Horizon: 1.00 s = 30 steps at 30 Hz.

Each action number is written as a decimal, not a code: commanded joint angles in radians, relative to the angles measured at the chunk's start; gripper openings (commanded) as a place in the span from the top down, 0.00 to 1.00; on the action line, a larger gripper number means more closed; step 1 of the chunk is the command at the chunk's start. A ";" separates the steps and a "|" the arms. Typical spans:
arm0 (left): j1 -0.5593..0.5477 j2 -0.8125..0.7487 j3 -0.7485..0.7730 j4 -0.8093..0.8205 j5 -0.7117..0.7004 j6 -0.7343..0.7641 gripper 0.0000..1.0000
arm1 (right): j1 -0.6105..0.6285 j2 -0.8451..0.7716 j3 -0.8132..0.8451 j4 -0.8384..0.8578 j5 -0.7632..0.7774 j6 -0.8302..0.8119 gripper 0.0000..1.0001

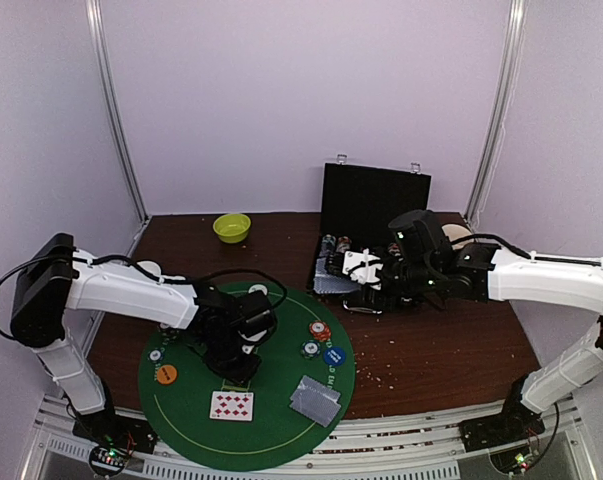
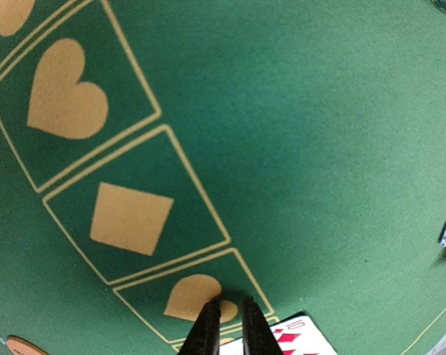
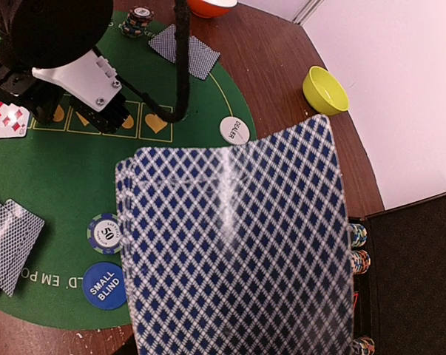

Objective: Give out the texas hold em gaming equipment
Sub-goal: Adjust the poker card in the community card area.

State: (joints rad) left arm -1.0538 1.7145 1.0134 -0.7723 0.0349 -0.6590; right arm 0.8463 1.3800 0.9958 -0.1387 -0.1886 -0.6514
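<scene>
Right gripper (image 1: 366, 272) grasps card deck (image 3: 237, 244) beside case (image 1: 371, 205), likely supply. Left gripper (image 2: 228, 325) nearly closed, empty, over mat (image 1: 281, 430) by face-up card (image 1: 232, 405).

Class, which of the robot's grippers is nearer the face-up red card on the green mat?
Left. The left gripper hovers just above the face-up card; the right gripper is far off near the case.

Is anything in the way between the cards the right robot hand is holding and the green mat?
Nothing visible blocks it. The right gripper holds the deck of cards over the brown table, beside the green mat. On the mat's near side lie only flat chips, the blue small-blind disc, two face-down cards and a face-up red card.
</scene>
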 commanded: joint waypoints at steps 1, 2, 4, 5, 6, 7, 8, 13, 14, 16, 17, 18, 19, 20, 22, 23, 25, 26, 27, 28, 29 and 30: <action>-0.034 -0.019 -0.004 0.060 0.029 0.035 0.87 | -0.002 -0.029 0.020 -0.002 0.012 0.011 0.52; -0.045 -0.013 -0.002 0.061 0.034 0.041 0.87 | -0.002 -0.031 0.021 -0.002 0.011 0.012 0.52; -0.056 -0.001 -0.016 0.061 0.049 0.046 0.88 | -0.002 -0.033 0.021 -0.001 0.012 0.013 0.52; -0.057 0.001 -0.028 0.059 0.058 0.044 0.89 | -0.002 -0.034 0.023 -0.001 0.012 0.012 0.52; -0.058 -0.001 -0.042 0.060 0.064 0.042 0.90 | -0.002 -0.036 0.024 -0.003 0.014 0.012 0.52; -0.060 -0.007 -0.053 0.060 0.066 0.039 0.90 | -0.003 -0.037 0.023 -0.005 0.015 0.012 0.52; -0.061 -0.018 -0.060 0.059 0.065 0.036 0.90 | -0.003 -0.036 0.025 -0.007 0.015 0.010 0.52; -0.067 -0.064 -0.080 0.056 0.072 0.032 0.90 | -0.003 -0.035 0.027 -0.011 0.015 0.010 0.52; -0.071 -0.067 -0.079 0.058 0.072 0.037 0.90 | -0.002 -0.034 0.027 -0.009 0.015 0.010 0.52; -0.078 -0.067 -0.078 0.065 0.079 0.038 0.90 | -0.001 -0.032 0.030 -0.008 0.015 0.013 0.52; -0.080 -0.068 -0.080 0.072 0.086 0.040 0.90 | -0.002 -0.032 0.031 -0.010 0.014 0.013 0.52; -0.087 -0.067 -0.085 0.075 0.090 0.043 0.90 | -0.003 -0.032 0.031 -0.010 0.015 0.013 0.52; -0.092 -0.067 -0.085 0.077 0.090 0.045 0.90 | -0.002 -0.033 0.032 -0.010 0.017 0.014 0.52; -0.097 -0.068 -0.088 0.077 0.092 0.047 0.90 | -0.003 -0.034 0.032 -0.010 0.018 0.012 0.52; -0.105 -0.070 -0.097 0.080 0.095 0.049 0.90 | -0.003 -0.035 0.031 -0.012 0.021 0.010 0.52; -0.107 -0.072 -0.103 0.081 0.099 0.049 0.90 | -0.002 -0.036 0.032 -0.014 0.022 0.009 0.52; -0.110 -0.076 -0.116 0.080 0.108 0.047 0.90 | -0.003 -0.036 0.031 -0.017 0.023 0.008 0.52; -0.110 -0.080 -0.122 0.080 0.115 0.043 0.91 | -0.002 -0.036 0.032 -0.017 0.024 0.008 0.52; -0.110 -0.085 -0.129 0.080 0.120 0.032 0.91 | -0.001 -0.038 0.032 -0.018 0.026 0.007 0.52; -0.112 -0.092 -0.137 0.080 0.125 0.025 0.91 | -0.002 -0.037 0.032 -0.018 0.026 0.007 0.52; -0.113 -0.099 -0.142 0.081 0.129 0.020 0.90 | -0.003 -0.039 0.032 -0.017 0.026 0.007 0.52; -0.114 -0.107 -0.145 0.081 0.125 0.016 0.90 | -0.003 -0.039 0.031 -0.018 0.026 0.007 0.53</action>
State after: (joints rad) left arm -1.1458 1.6344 0.9058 -0.6716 0.0834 -0.6273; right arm 0.8463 1.3731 0.9958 -0.1532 -0.1795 -0.6483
